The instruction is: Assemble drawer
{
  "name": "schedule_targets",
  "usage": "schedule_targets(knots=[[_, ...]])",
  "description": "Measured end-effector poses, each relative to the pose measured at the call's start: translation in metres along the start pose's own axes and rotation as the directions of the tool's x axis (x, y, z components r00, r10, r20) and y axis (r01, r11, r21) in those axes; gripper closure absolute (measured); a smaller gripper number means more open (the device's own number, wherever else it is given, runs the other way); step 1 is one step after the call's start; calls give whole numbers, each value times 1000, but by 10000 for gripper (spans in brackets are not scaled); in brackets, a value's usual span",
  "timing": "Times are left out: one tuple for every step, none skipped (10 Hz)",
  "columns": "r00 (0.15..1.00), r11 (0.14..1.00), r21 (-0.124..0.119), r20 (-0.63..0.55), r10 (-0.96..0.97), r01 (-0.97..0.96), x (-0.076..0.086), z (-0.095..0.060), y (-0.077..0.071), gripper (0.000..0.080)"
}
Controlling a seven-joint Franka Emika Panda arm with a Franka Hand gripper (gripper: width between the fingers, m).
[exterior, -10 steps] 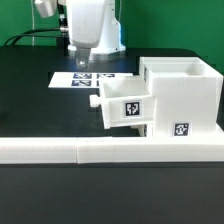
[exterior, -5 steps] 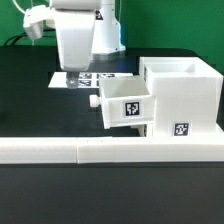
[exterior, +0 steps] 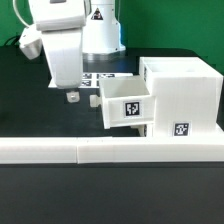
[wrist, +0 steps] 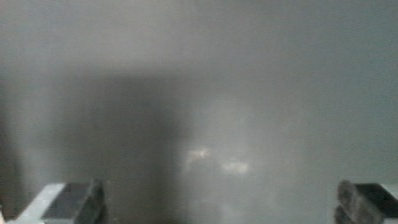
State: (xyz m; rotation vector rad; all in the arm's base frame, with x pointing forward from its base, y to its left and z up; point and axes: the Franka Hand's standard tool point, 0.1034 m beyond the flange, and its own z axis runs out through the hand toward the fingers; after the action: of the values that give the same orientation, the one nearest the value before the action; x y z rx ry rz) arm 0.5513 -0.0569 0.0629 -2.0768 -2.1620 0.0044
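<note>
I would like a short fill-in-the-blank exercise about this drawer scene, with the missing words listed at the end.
1. The tray sticks out of the housing toward the exterior view's ____.
2. In the wrist view, the two fingertips stand wide ____, with nothing between them.
3. The knob on the tray's front is ____ in shape.
4. The gripper hangs above the ____ tabletop.

Missing words: left; apart; round; black

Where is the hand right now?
In the exterior view the hand hangs just above the black table, on that view's left of the tray that sticks out of the housing, touching neither.
</note>
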Motion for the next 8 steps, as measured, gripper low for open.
schedule_targets(knots=[[1000, 1000, -1, -3, 4, -4, 6, 0, 2, 151], [1000, 1000, -3, -6, 6, -6, 9, 1, 5, 151], [999, 999, -3, -5, 37, -37, 14, 1, 6, 151], [998, 998, -3, -3, 62, -62, 16, 1, 7, 151], [997, 997, -4, -2, 78, -78, 18, 0, 8, 151], [995, 995, -5, -2, 102, -102, 21, 0, 9, 151], [992, 992, -5, -1, 127, -127, 25, 0, 10, 151], [990, 990, -5, -2, 142, -142, 31, 1, 10, 151]])
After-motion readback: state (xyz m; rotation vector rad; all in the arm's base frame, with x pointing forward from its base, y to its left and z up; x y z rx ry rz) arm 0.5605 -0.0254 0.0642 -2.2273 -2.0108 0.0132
